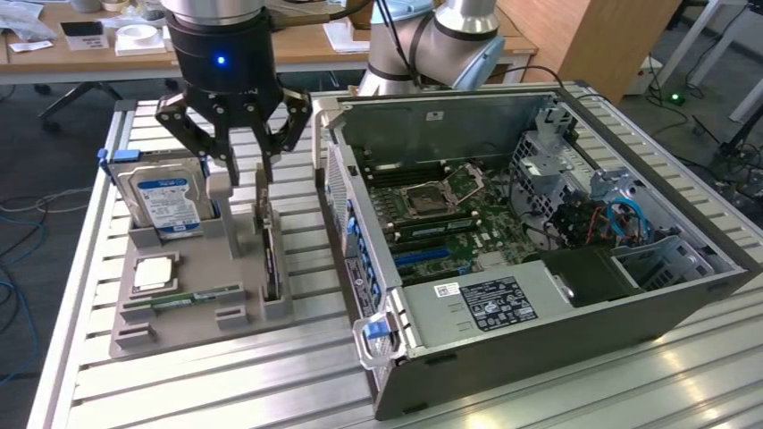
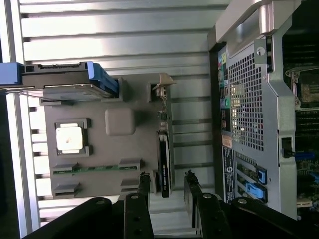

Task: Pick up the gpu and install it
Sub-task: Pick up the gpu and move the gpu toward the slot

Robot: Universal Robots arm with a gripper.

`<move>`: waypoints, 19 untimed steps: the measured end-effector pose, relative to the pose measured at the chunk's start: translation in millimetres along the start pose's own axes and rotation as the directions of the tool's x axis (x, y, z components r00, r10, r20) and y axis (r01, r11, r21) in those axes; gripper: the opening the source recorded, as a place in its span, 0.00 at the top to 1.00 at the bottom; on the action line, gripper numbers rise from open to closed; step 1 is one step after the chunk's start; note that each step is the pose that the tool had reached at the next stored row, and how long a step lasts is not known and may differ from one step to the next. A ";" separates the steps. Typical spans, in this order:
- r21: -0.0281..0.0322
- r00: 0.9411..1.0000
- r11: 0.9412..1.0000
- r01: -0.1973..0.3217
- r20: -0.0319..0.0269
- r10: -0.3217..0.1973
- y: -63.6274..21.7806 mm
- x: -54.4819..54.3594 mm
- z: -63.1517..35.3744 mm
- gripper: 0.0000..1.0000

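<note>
Both fingers of tool (image 2: 167, 175) spread, empty — wrist view: edge-on gpu (image 2: 163, 149) between them.

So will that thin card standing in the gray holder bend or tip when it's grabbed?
The gpu probably stays stiff: it looks like a rigid board. It stands on its thin edge in the gray holder, so a sideways push might tip it. Its exposed parts look fragile, so the claw should probably squeeze gently.
</note>
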State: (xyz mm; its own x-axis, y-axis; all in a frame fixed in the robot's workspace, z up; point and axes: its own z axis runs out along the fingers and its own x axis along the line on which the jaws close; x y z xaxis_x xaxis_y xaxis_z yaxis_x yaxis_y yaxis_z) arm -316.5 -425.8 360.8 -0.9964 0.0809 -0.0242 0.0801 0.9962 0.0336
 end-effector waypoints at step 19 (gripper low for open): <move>0.000 1.000 1.000 0.000 0.000 0.000 -0.2 1.1 2.1 0.58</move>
State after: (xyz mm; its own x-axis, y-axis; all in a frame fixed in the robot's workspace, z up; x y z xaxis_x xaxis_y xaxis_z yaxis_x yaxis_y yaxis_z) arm -317.6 -425.8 358.7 -0.9964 0.0810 -0.0242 0.0801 0.9962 0.0335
